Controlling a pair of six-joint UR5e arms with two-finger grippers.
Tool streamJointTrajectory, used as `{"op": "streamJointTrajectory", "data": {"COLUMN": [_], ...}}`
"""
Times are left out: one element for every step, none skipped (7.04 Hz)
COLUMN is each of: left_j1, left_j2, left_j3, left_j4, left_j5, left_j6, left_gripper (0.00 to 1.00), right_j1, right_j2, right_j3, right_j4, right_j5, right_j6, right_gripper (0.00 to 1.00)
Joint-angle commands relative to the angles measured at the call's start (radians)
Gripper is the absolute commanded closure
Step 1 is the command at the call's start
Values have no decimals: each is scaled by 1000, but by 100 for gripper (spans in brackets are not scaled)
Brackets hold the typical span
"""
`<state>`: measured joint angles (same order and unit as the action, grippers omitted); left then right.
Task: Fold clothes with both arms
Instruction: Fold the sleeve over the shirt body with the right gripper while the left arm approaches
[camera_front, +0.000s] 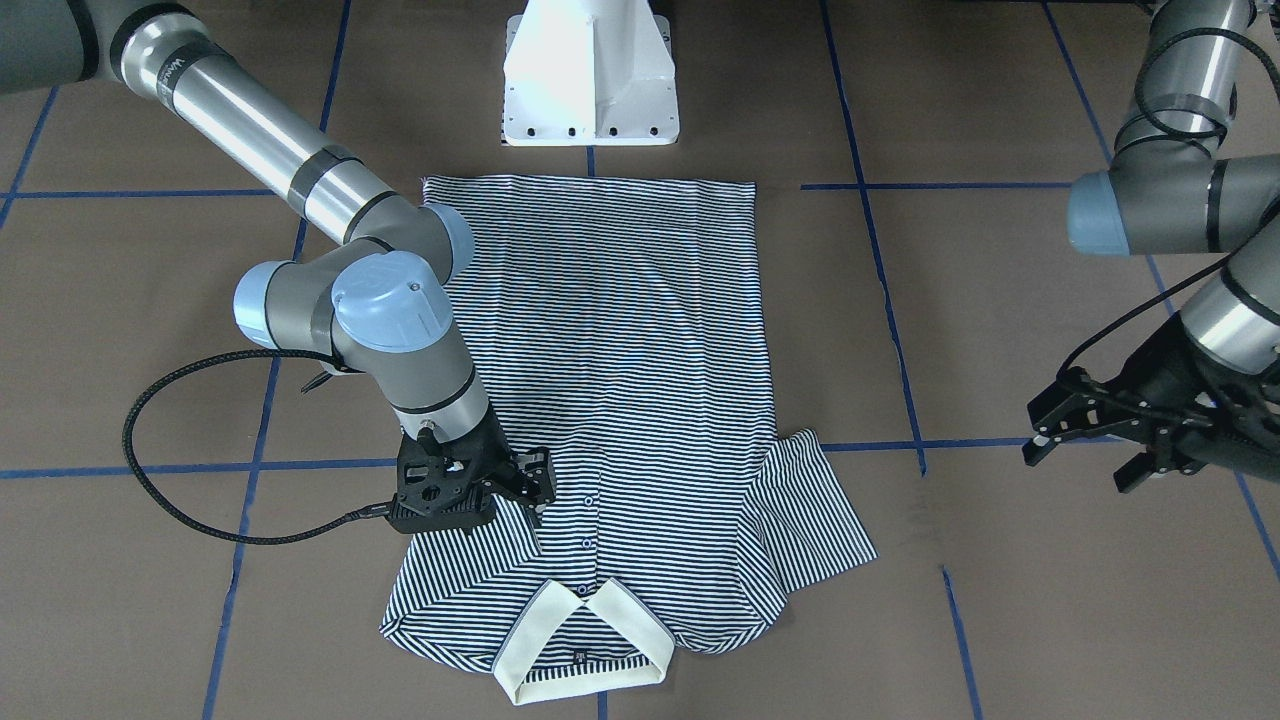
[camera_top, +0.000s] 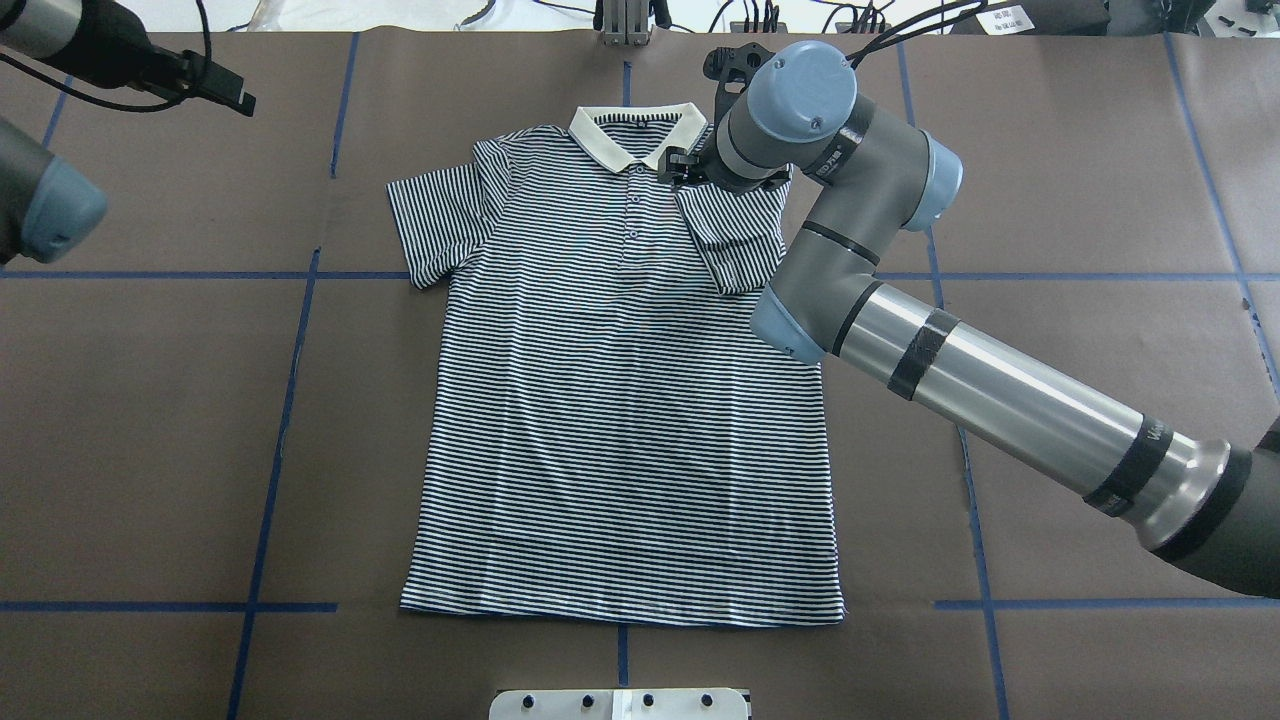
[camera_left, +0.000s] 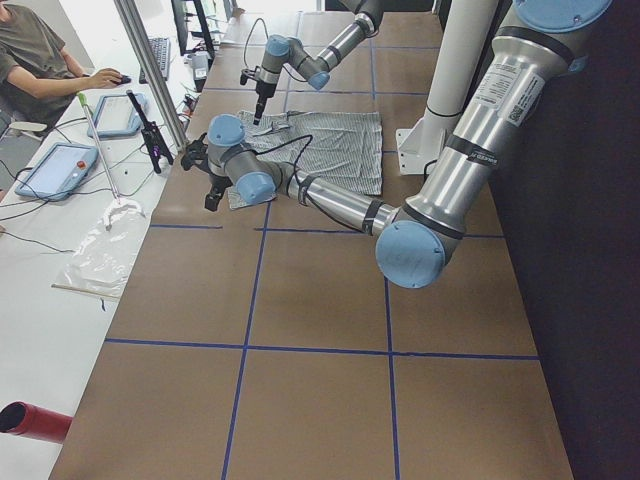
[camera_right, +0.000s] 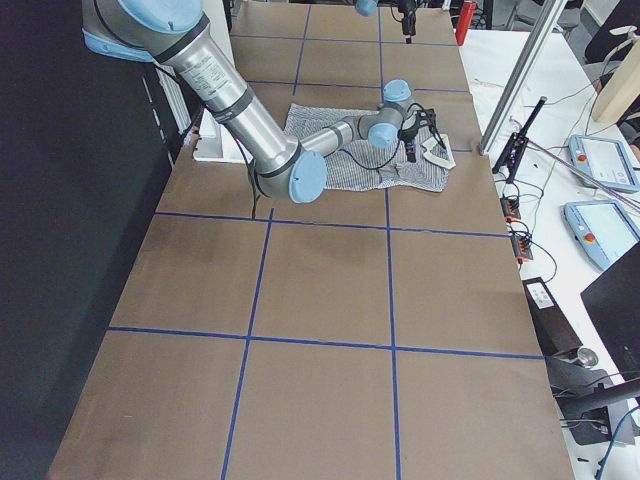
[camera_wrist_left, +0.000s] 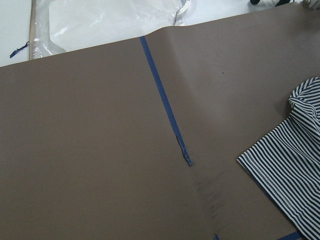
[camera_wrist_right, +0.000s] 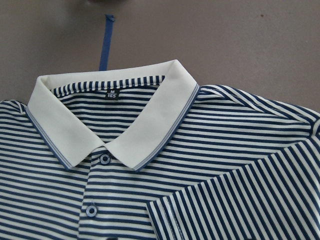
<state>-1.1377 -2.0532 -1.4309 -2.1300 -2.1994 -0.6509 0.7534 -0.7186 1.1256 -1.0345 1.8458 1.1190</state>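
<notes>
The striped polo shirt (camera_front: 620, 380) lies flat, front up, on the brown table (camera_top: 1050, 200), with its cream collar (camera_wrist_right: 115, 125) at the far edge from the robot. The sleeve on the robot's right (camera_top: 730, 245) is folded in over the chest. The other sleeve (camera_top: 435, 225) lies spread out. My right gripper (camera_front: 535, 490) hovers just over the folded sleeve's corner beside the collar, also in the overhead view (camera_top: 680, 168); it looks open and holds nothing. My left gripper (camera_front: 1080, 462) is open and empty, off the shirt beyond the spread sleeve (camera_wrist_left: 295, 165).
The white pedestal base (camera_front: 590, 75) stands just behind the shirt's hem. Blue tape lines (camera_top: 290, 400) cross the table. A side table with tablets (camera_left: 55, 165) and a seated operator (camera_left: 40, 60) runs along the far edge.
</notes>
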Motion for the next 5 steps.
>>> {"op": "streamJointTrajectory", "data": {"left_j1": [96,142,183,235,266], "left_j2": [-65,-86,-97,-116,-148], "left_j3": [59,96,116,144,209], "left_j4": [-98,-154,-157,-154,-153], "left_j5": [111,201,316,398,436], "left_j6": [-221,-365,-453,-502,-507], "left_gripper": [0,2,6,6,5], "right_j1": [27,26,27,26,24], "right_j2": [-34,-91,-131,-142,-144], "right_j3": [179,307,375,388,387], "right_j4": [-268,-361,-412,-412,-411], "right_j5": [100,105,105,102,101], "right_j6": [-8,-30,-80,-82,-82], "right_gripper": [0,0,0,0,0]}}
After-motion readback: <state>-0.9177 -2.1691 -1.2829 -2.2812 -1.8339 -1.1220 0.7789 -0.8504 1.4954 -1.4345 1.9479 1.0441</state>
